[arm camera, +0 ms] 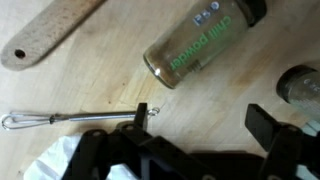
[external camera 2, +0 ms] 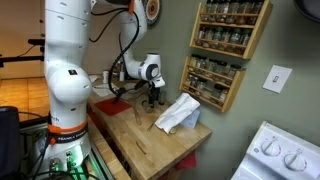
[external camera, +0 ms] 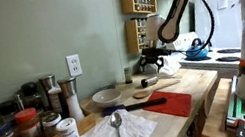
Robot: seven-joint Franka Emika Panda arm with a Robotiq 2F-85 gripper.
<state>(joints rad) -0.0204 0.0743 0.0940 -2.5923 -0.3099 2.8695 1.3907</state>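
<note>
My gripper (arm camera: 200, 125) hangs open over bare wooden countertop, with nothing between its black fingers (arm camera: 266, 128). Just beyond it a glass jar labelled chili powder (arm camera: 200, 45) lies on its side. A second jar (arm camera: 301, 86) sits at the right edge of the wrist view. A small wire whisk (arm camera: 60, 119) lies to the left, its handle end close to the left finger. A wooden spoon (arm camera: 50, 35) lies further back. In both exterior views the gripper (external camera: 152, 65) (external camera 2: 150, 92) hovers low over the counter near the wall.
A white cloth (external camera: 119, 132) with a metal spoon on it, a red cloth (external camera: 176, 103) and a bowl (external camera: 105, 96) lie on the counter. Spice jars and shakers (external camera: 30, 120) crowd one end. A spice rack (external camera 2: 225, 45) hangs on the wall; a stove (external camera 2: 282, 155) stands beside the counter.
</note>
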